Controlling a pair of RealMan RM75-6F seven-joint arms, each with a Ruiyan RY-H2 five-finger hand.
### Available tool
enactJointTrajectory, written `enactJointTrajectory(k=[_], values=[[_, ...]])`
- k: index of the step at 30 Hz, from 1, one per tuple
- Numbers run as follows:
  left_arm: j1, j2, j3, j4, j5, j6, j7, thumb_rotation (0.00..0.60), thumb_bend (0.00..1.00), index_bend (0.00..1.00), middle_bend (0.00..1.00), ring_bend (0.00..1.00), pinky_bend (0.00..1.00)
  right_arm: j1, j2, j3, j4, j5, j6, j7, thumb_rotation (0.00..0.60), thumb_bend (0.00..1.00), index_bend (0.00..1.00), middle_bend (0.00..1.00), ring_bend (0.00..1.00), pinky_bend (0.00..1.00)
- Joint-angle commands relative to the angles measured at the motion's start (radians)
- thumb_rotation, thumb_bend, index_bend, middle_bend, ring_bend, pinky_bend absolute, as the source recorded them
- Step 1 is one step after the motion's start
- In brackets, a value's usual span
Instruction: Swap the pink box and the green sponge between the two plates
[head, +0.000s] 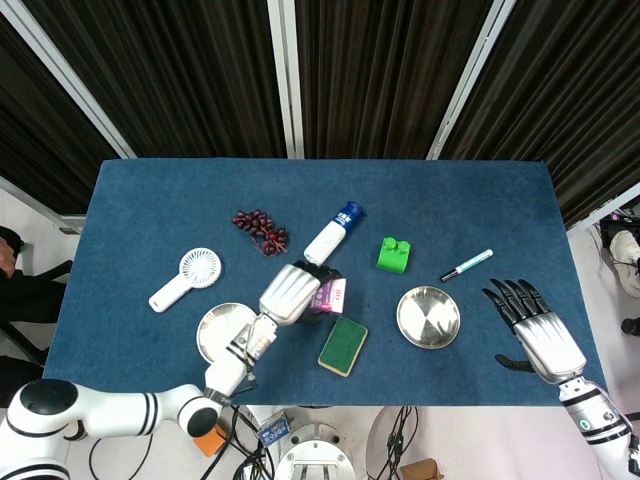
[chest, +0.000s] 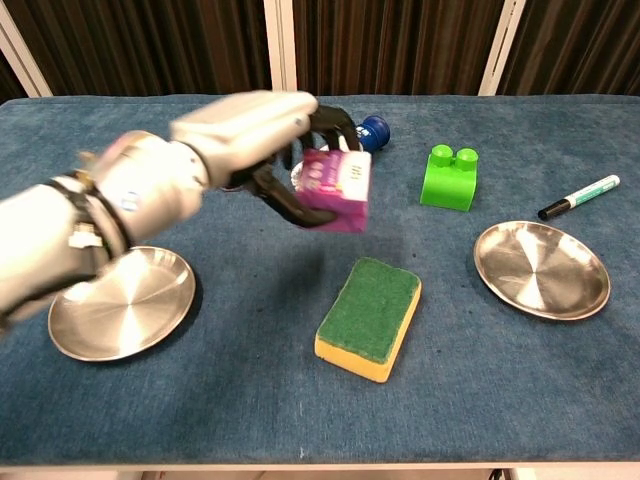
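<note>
My left hand (head: 290, 293) (chest: 262, 135) grips the pink box (chest: 337, 189) (head: 331, 296) and holds it in the air above the blue table, left of centre. The green sponge (head: 343, 345) (chest: 370, 317) lies flat on the cloth between the two plates. The left plate (head: 217, 335) (chest: 118, 303) and the right plate (head: 428, 317) (chest: 541, 269) are both bare metal with nothing on them. My right hand (head: 535, 330) hovers open at the table's right front corner, fingers spread, and appears only in the head view.
A white bottle with a blue cap (head: 331, 233) lies behind the held box, with dark grapes (head: 260, 230) to its left. A white hand fan (head: 187, 277), a green toy brick (head: 394, 254) (chest: 449, 177) and a marker pen (head: 466, 264) (chest: 579, 197) also lie on the cloth.
</note>
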Motion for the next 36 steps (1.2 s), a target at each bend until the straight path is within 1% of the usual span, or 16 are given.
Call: enactJointTrajectory(k=[1, 3, 6, 11, 14, 18, 19, 20, 21, 23, 25, 28, 32, 36], values=[[0.095, 0.167, 0.085, -0.148, 0.058, 0.089, 0.045, 0.600, 0.33, 0.53, 0.53, 0.42, 0.42, -0.001, -0.001, 0.000, -0.002, 0.001, -0.001, -0.004, 0.600, 0.25, 0.00, 0.00, 0.00, 0.00], [0.133, 0.219, 0.126, -0.165, 0.073, 0.112, 0.035, 0.600, 0.32, 0.53, 0.53, 0.42, 0.42, -0.001, -0.003, 0.000, -0.004, 0.002, -0.004, -0.012, 0.600, 0.25, 0.00, 0.00, 0.00, 0.00], [0.179, 0.266, 0.173, -0.151, 0.086, 0.130, 0.003, 0.600, 0.32, 0.53, 0.53, 0.42, 0.42, -0.001, -0.005, -0.002, -0.007, 0.000, -0.006, -0.020, 0.600, 0.25, 0.00, 0.00, 0.00, 0.00], [0.241, 0.294, 0.239, -0.091, 0.126, 0.145, -0.083, 0.600, 0.32, 0.53, 0.53, 0.42, 0.42, -0.006, -0.009, -0.003, -0.010, -0.003, -0.003, -0.032, 0.600, 0.25, 0.00, 0.00, 0.00, 0.00], [0.265, 0.289, 0.260, -0.051, 0.150, 0.149, -0.127, 0.600, 0.32, 0.53, 0.53, 0.42, 0.42, -0.005, -0.012, -0.004, -0.012, -0.003, -0.007, -0.041, 0.600, 0.25, 0.00, 0.00, 0.00, 0.00], [0.281, 0.277, 0.267, -0.016, 0.168, 0.141, -0.174, 0.600, 0.31, 0.52, 0.52, 0.41, 0.42, -0.003, -0.019, -0.005, -0.015, -0.003, -0.017, -0.057, 0.600, 0.25, 0.00, 0.00, 0.00, 0.00], [0.284, 0.276, 0.269, -0.014, 0.173, 0.139, -0.187, 0.600, 0.31, 0.51, 0.51, 0.41, 0.42, -0.002, -0.022, -0.005, -0.015, -0.003, -0.020, -0.061, 0.600, 0.25, 0.00, 0.00, 0.00, 0.00], [0.287, 0.275, 0.273, -0.013, 0.177, 0.131, -0.207, 0.600, 0.28, 0.48, 0.47, 0.39, 0.42, 0.002, -0.025, -0.005, -0.016, -0.003, -0.027, -0.068, 0.600, 0.25, 0.00, 0.00, 0.00, 0.00], [0.288, 0.276, 0.276, -0.015, 0.179, 0.123, -0.220, 0.600, 0.24, 0.42, 0.42, 0.37, 0.42, 0.005, -0.029, -0.004, -0.018, -0.003, -0.034, -0.072, 0.600, 0.25, 0.00, 0.00, 0.00, 0.00], [0.291, 0.281, 0.280, -0.023, 0.180, 0.107, -0.234, 0.600, 0.16, 0.33, 0.32, 0.30, 0.38, 0.014, -0.037, -0.004, -0.021, -0.007, -0.049, -0.085, 0.600, 0.25, 0.00, 0.00, 0.00, 0.00], [0.294, 0.284, 0.282, -0.031, 0.190, 0.103, -0.235, 0.600, 0.08, 0.24, 0.22, 0.21, 0.34, 0.030, -0.049, -0.002, -0.026, -0.010, -0.074, -0.104, 0.600, 0.25, 0.00, 0.00, 0.00, 0.00], [0.305, 0.298, 0.290, -0.062, 0.198, 0.104, -0.219, 0.600, 0.01, 0.16, 0.14, 0.13, 0.33, 0.059, -0.060, 0.005, -0.045, -0.013, -0.118, -0.144, 0.600, 0.25, 0.00, 0.00, 0.00, 0.00], [0.319, 0.333, 0.303, -0.120, 0.210, 0.109, -0.181, 0.600, 0.00, 0.12, 0.09, 0.08, 0.32, 0.106, -0.073, 0.018, -0.091, -0.026, -0.179, -0.217, 0.600, 0.25, 0.00, 0.00, 0.00, 0.00], [0.345, 0.377, 0.318, -0.164, 0.268, 0.162, -0.164, 0.600, 0.00, 0.10, 0.08, 0.07, 0.31, 0.184, -0.095, 0.043, -0.139, -0.038, -0.279, -0.284, 0.600, 0.25, 0.00, 0.00, 0.00, 0.00]])
